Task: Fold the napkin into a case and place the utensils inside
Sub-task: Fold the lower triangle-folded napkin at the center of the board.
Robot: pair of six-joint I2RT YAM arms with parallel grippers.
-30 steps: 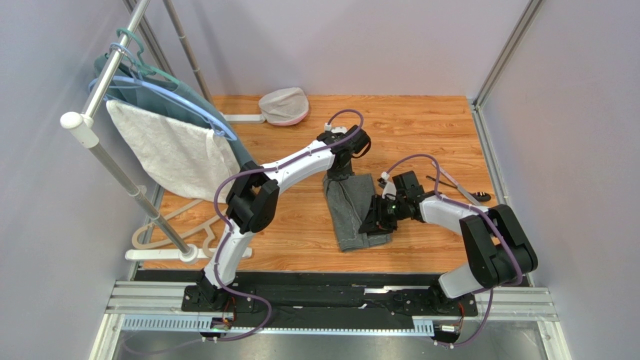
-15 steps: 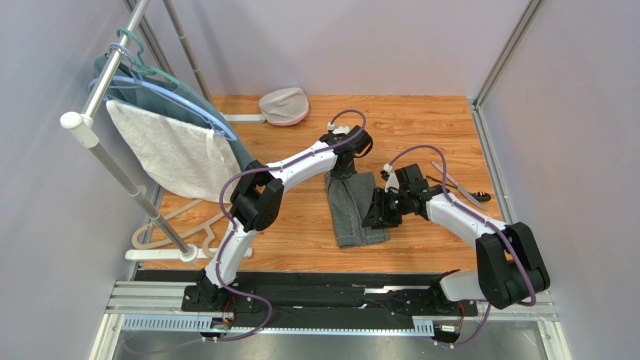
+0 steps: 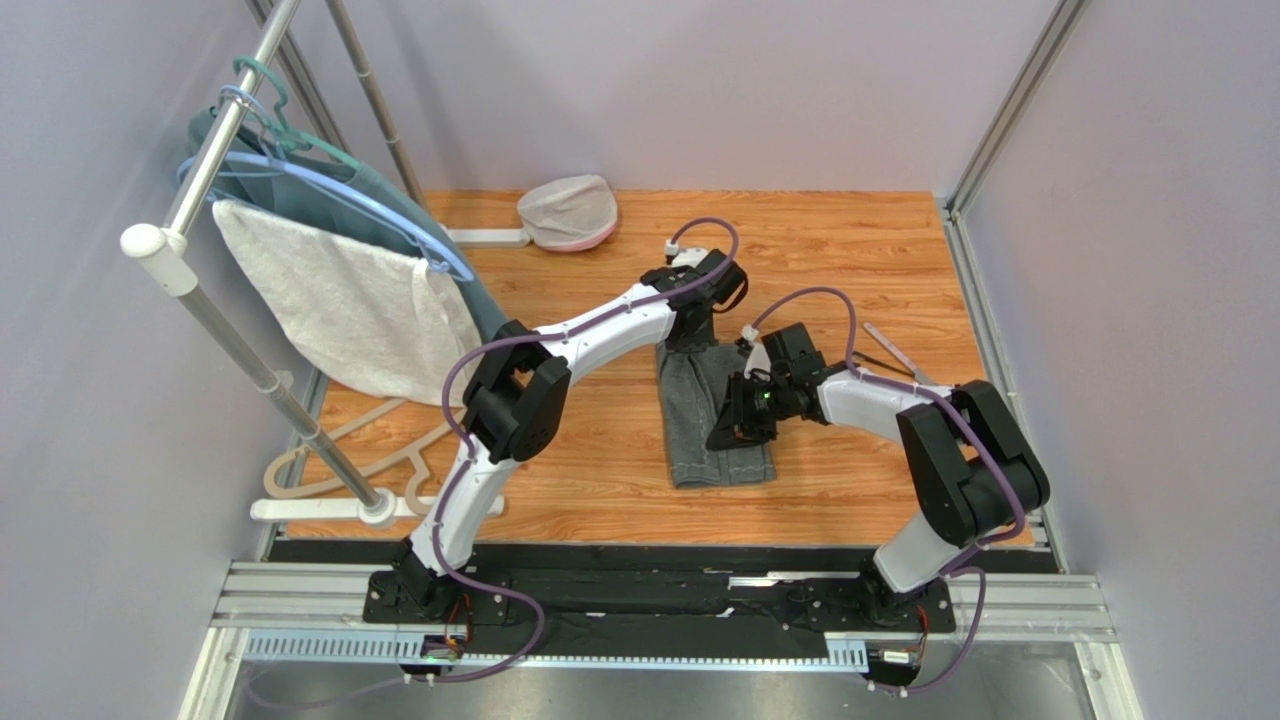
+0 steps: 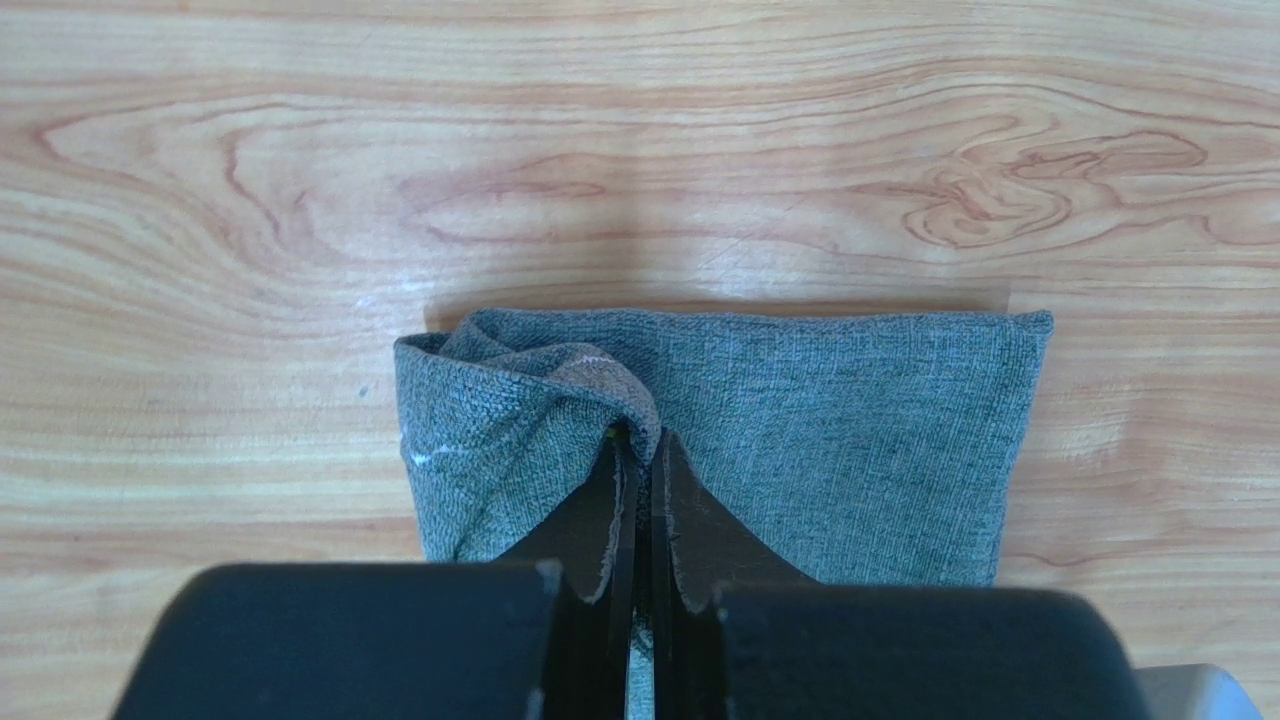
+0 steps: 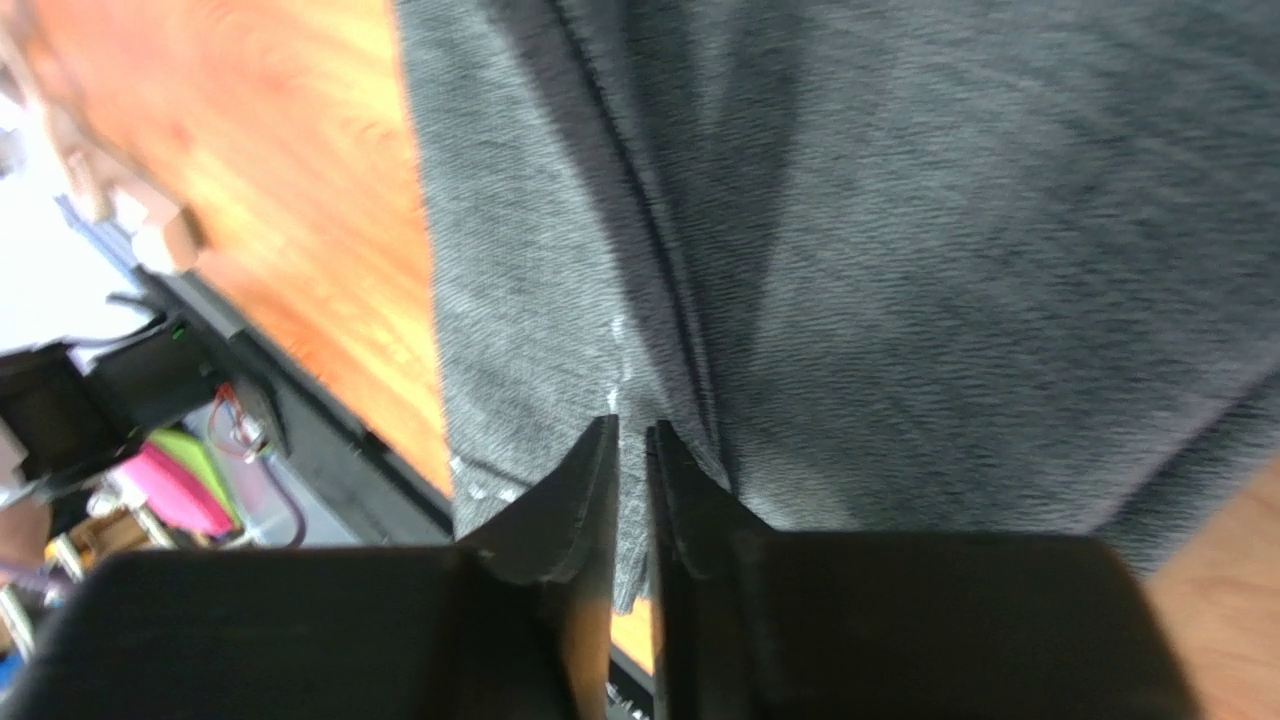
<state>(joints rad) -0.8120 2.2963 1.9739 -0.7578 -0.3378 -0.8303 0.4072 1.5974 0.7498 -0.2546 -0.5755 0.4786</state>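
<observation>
Napkin (image 3: 694, 438) lies folded into a narrow dark grey strip on the middle of the wooden table (image 3: 842, 240), its long side running from far to near. The weave is fine and flecked, and a thin pale stitched line shows near one edge. The left gripper (image 4: 639, 446) sits at the strip's far end, fingers clenched on a raised pucker of the cloth. The right gripper (image 5: 631, 432) hangs over the strip's right side, its fingers drawn almost together with a thin slit between. Whether cloth is caught there I cannot tell, as that wrist view is blurred. A pale pink utensil (image 3: 890, 350) lies on the table beyond the right arm, apart from the napkin.
</observation>
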